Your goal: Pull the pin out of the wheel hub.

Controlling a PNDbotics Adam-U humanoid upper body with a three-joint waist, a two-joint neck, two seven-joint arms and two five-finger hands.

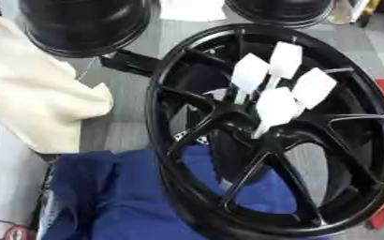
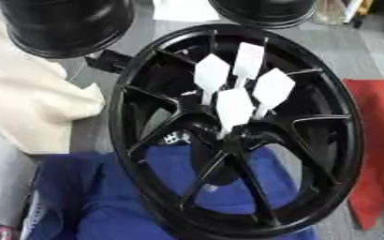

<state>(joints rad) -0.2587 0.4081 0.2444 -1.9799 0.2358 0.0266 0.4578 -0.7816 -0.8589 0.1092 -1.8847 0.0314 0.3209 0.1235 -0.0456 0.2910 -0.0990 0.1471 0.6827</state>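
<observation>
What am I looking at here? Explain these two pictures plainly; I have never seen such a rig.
Both pictures come from a stereo camera in a humanoid robot's head, looking down: its left eye and its right eye, the same moment. In front lies a black spoked wheel, tilted, resting partly on a blue cloth. Four white pins with flat, paddle-like tops stick out of its hub; the job is to pull one out. A cream cloth lies to the left, a red cloth to the right, and two more black wheels sit at the far edge. Neither robot hand shows, so nothing is held.
</observation>
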